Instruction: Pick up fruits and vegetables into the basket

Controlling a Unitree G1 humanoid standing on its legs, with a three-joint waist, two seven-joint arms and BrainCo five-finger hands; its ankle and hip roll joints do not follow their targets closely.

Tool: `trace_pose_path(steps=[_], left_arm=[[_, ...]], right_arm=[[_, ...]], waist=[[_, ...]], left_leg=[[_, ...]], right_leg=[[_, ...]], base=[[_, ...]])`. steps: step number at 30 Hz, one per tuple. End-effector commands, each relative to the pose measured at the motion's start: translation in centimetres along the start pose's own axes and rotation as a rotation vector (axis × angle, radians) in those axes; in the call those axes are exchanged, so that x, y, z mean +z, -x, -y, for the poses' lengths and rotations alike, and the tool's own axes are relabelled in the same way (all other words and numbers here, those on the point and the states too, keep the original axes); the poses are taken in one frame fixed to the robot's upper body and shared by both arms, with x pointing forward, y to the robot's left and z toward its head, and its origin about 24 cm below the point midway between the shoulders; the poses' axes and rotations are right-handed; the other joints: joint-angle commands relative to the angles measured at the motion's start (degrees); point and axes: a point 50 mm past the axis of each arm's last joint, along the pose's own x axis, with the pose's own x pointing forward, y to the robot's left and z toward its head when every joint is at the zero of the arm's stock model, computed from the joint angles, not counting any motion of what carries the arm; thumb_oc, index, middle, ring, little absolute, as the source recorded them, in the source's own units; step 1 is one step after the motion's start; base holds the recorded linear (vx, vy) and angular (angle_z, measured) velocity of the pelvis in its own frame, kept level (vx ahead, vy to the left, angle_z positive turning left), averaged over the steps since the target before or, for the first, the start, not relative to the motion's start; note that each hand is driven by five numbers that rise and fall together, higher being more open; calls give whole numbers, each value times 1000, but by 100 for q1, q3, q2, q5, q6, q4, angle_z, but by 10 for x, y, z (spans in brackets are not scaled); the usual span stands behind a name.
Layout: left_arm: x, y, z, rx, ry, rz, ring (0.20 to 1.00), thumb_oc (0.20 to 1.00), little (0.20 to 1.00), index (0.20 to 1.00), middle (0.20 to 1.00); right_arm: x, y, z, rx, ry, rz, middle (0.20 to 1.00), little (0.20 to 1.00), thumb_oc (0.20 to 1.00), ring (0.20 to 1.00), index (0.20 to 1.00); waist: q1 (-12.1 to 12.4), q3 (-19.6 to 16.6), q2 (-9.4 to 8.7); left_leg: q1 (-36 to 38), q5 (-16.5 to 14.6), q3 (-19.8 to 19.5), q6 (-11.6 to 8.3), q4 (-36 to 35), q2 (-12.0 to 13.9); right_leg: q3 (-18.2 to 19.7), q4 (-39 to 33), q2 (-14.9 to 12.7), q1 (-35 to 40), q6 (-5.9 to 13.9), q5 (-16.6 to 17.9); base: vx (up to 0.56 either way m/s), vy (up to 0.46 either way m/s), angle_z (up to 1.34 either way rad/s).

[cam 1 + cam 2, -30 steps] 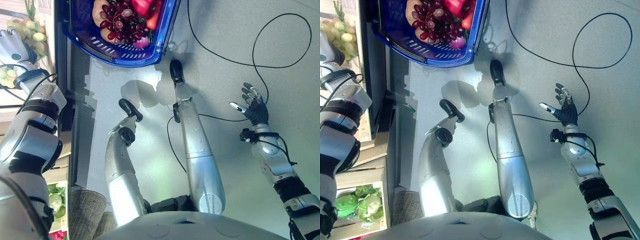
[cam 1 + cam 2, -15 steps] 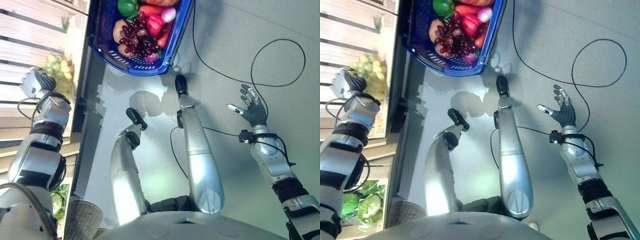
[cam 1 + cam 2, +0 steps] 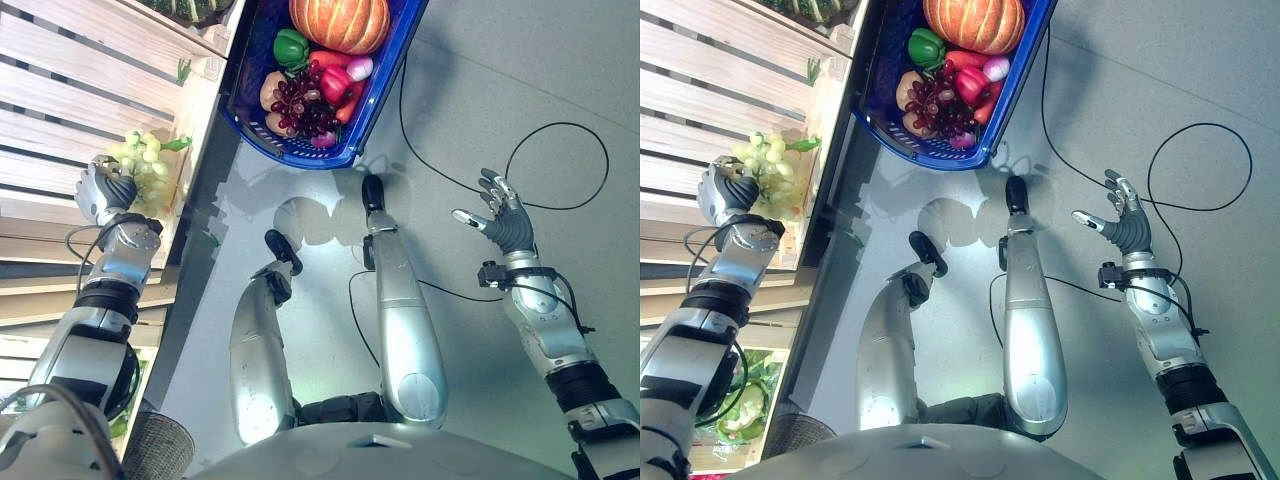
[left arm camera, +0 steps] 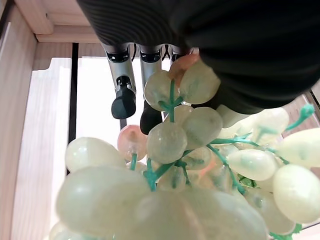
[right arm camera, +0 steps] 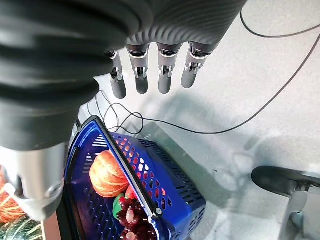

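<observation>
On the far left, the left hand (image 3: pixel 103 190) is up against the slatted wooden shelf (image 3: pixel 60 110), and a bunch of green grapes (image 3: pixel 145 170) is at its fingers. In the left wrist view the grapes (image 4: pixel 200 165) hang just under the palm with their green stems showing, and the fingers (image 4: pixel 122 75) are at the bunch; the thumb is hidden, so I cannot tell whether the hand is really gripping the bunch or just resting against it. Lower on the same shelf unit, a crate holds leafy green cabbage (image 3: pixel 735 410).

Moving right, the blue basket (image 3: pixel 375 95) stands on the grey floor (image 3: pixel 480 90) just beside the shelf's front edge. Inside it lie an orange pumpkin (image 3: pixel 340 22) at the far end, a green pepper (image 3: pixel 290 48), a red pepper (image 3: pixel 335 82), a bunch of dark red grapes (image 3: pixel 300 105), a brownish potato (image 3: pixel 268 90) and a small pink-white piece that may be a radish (image 3: pixel 358 68).

On the far right, the right hand (image 3: pixel 505 220) is held up over bare floor, well apart from the basket, palm open with its fingers spread wide and holding nothing. In the right wrist view those fingers (image 5: pixel 150 70) point straight out in a row above the basket (image 5: pixel 165 190) below.
</observation>
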Motion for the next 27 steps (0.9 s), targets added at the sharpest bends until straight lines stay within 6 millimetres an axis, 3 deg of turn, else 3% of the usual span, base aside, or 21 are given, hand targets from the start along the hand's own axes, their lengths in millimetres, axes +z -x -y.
trace_pose_path(steps=[1, 4, 12, 19, 27], left_arm=[[-21, -2, -24, 101, -5, 12, 200, 200, 200, 200, 200], [-23, 7, -15, 38, 72, 3, 200, 200, 200, 200, 200], [-20, 8, -17, 31, 189, 1, 200, 200, 200, 200, 200], [-3, 24, -15, -55, 548, 80, 200, 200, 200, 200, 200], [22, 40, -28, -129, 749, 213, 200, 200, 200, 200, 200]], right_arm=[[4, 12, -6, 13, -24, 36, 1000, 1000, 1000, 1000, 1000], [0, 14, -10, 46, -15, 0, 1000, 1000, 1000, 1000, 1000], [2, 13, -14, 74, 4, -6, 1000, 1000, 1000, 1000, 1000], [-13, 26, -19, 155, 102, -132, 1000, 1000, 1000, 1000, 1000], [-14, 33, -21, 166, 130, -177, 1000, 1000, 1000, 1000, 1000]], waist=[[111, -217, -276], [158, -217, -279], [187, -217, -296], [301, -217, -287], [495, -217, -348]], left_leg=[[-235, 63, -271, -66, -153, -140], [-176, 75, -285, -59, -185, -161], [-108, 107, -289, -45, -245, -160], [265, 128, -362, -35, -384, -228], [784, 147, -451, -16, -589, -290]], right_leg=[[-154, 3, -213, 402, 387, -698], [-197, -31, -222, 485, 391, -699], [-213, -41, -204, 564, 390, -717], [-258, -115, -255, 955, 395, -762], [-388, -314, -330, 1604, 437, -777]], base=[[0, 0, 0], [-17, -25, 5], [-5, -6, 3], [0, 0, 0], [13, -17, 11]])
